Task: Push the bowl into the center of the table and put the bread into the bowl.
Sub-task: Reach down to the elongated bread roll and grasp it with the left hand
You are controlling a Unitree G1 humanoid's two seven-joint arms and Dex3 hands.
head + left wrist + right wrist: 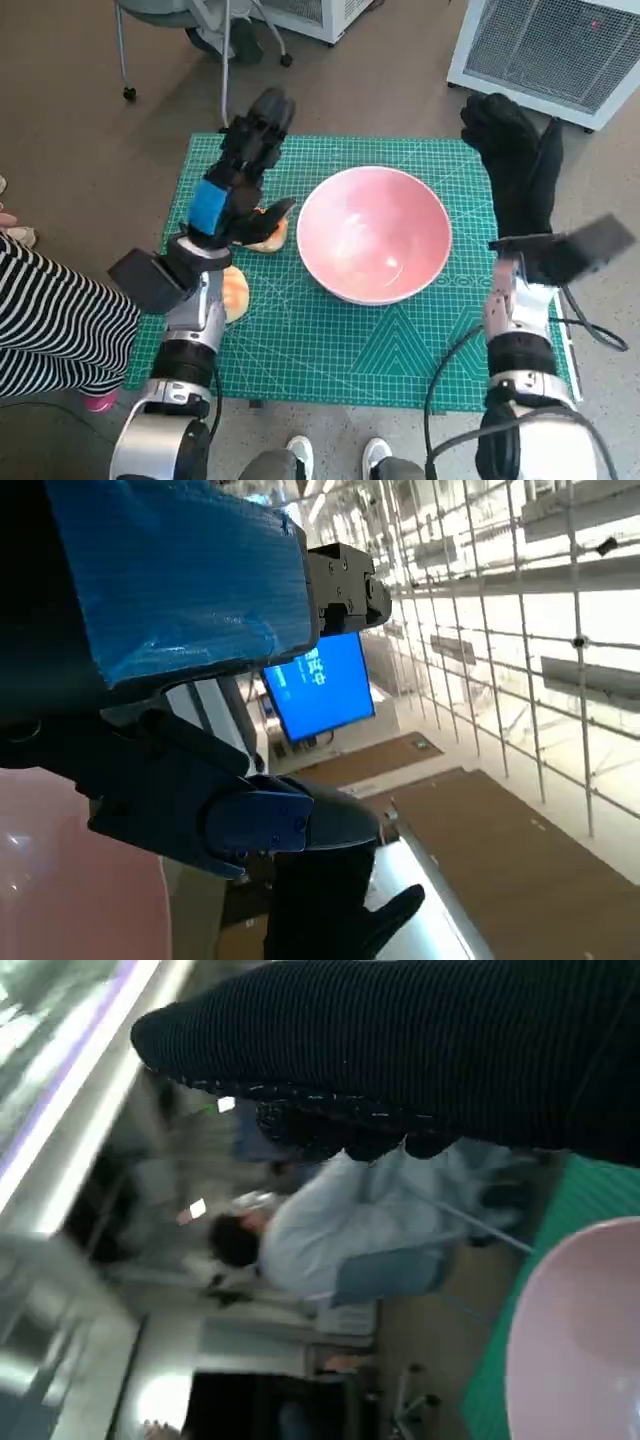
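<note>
As the left robot hand [243,170] hovers open over the bread [268,235], unheld, and the right robot hand [515,165] is raised empty, the bowl [373,235] could be nudged off-centre.

White writing shows on the blue screen [322,688], too small to read.

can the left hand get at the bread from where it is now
Probably yes: the left hand hangs right over the bread beside the bowl, and nothing lies between them.

Lab (cutting mat [340,345], wall screen [322,688], white machines [545,45]).
</note>
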